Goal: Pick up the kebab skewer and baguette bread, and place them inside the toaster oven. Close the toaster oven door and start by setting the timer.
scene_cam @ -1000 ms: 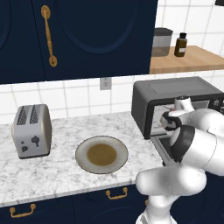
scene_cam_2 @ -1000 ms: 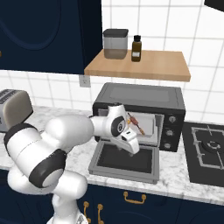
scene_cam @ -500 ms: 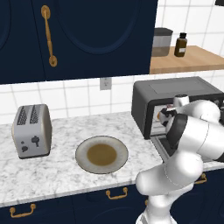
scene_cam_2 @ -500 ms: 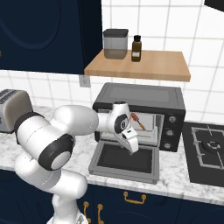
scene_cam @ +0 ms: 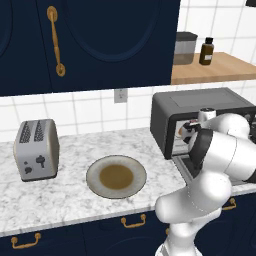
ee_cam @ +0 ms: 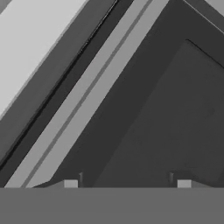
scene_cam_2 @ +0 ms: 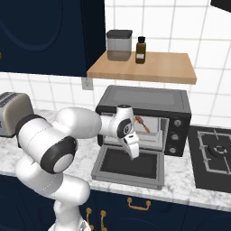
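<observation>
Since the earlier frame the gripper point(scene_cam_2: 132, 151) has stayed just above the toaster oven door point(scene_cam_2: 128, 166), arm folded closer. Kebab skewer point(scene_cam_2: 143, 124) is left on the rack inside the toaster oven point(scene_cam_2: 149, 99), up and slightly right of the gripper, well clear of it. Jaws are seen apart in the hand view, nothing between them. Door is folded down flat at the counter's front edge.
</observation>
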Robot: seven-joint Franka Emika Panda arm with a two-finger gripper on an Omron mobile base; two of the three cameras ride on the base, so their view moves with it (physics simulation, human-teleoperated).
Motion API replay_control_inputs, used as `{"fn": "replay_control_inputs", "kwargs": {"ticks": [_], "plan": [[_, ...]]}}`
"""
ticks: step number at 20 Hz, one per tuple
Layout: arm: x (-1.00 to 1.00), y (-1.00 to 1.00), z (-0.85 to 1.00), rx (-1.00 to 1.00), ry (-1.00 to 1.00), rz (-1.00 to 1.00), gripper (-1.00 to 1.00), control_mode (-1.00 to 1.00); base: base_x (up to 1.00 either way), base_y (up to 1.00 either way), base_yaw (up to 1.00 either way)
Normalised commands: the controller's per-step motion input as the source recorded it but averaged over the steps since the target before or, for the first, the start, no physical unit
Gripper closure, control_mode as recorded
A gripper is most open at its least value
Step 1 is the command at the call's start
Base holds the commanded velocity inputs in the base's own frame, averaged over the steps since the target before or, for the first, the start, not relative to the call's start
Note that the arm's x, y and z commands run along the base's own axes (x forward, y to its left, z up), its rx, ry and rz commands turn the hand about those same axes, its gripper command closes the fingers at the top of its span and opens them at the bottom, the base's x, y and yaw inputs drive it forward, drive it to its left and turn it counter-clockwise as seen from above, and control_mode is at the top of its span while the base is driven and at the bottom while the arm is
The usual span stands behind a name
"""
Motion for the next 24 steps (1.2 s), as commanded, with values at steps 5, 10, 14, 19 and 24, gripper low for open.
{"fn": "replay_control_inputs", "kwargs": {"ticks": [5, 10, 14, 19, 24], "plan": [[0.28, 0.00, 0.14, 0.04, 0.00, -0.12, -1.00, -1.00, 0.00, 0.00, 0.00], [-0.68, 0.00, 0.07, 0.05, 0.00, -0.04, -1.00, -1.00, 0.00, 0.00, 0.00], [-1.00, 0.02, 0.31, 0.02, 0.00, 0.02, -1.00, -1.00, 0.00, 0.00, 0.00], [-0.99, 0.41, 0.30, 0.00, 0.03, 0.24, -1.00, -1.00, 0.00, 0.00, 0.00], [-0.97, 0.31, 0.10, 0.00, 0.03, 0.44, -1.00, -1.00, 0.00, 0.00, 0.00]]}}
